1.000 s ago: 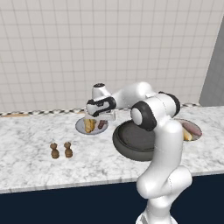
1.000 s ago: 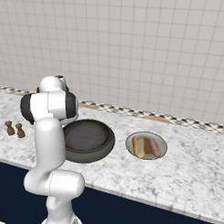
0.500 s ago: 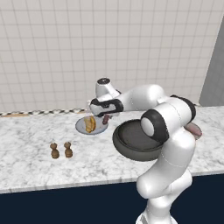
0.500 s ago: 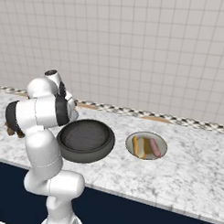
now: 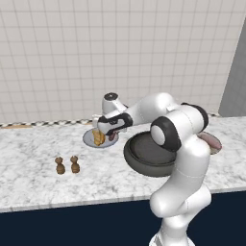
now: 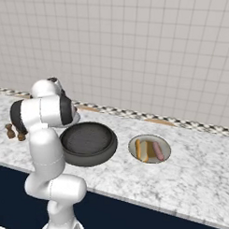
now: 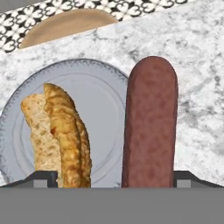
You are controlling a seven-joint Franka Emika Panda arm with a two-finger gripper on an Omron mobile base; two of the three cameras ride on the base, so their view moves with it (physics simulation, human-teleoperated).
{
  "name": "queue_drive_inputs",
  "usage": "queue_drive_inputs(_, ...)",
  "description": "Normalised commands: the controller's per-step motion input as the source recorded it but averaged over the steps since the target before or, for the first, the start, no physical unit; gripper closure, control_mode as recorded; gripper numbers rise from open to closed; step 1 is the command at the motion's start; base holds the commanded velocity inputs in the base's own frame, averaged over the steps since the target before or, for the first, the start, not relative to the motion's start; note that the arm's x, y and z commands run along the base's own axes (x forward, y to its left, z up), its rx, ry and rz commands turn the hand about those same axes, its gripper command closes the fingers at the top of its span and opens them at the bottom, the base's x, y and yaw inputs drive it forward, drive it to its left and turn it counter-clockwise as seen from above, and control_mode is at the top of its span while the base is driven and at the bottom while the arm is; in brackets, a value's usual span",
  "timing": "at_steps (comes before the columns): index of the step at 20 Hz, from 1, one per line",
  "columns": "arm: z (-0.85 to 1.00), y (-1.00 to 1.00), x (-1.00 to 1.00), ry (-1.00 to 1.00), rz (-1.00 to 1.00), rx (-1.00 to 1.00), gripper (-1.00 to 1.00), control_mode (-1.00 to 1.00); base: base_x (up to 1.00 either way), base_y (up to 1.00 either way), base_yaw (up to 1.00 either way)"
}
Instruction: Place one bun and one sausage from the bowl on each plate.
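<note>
My jaws [image 5: 106, 136] hang low over the near plate [image 7: 100, 83], toward the back edge of the bench [image 5: 43, 168]; I cannot tell for sure whether they clamp the sausage [image 7: 150, 122], which rises straight between my fingertips, across the plate's rim. A bun [image 7: 65, 135] lies on that plate, just beside the sausage. The dark bowl [image 5: 144, 158] sits mid-bench. Beyond it, the second plate [image 6: 165, 147] carries a bun [image 6: 144, 150] and a sausage [image 6: 157, 151]. Two brown shakers [image 5: 67, 165] stand near the front edge.
</note>
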Motion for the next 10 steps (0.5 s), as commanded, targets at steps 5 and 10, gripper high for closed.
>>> queue_drive_inputs(5, -0.19, 0.11, 0.14, 0.0, 0.0, 0.0, -1.0, -1.0, 0.0, 0.0, 0.0)
queue_drive_inputs(10, -0.11, 0.11, 0.2, -0.01, 0.01, 0.02, -1.0, -1.0, 0.0, 0.0, 0.0)
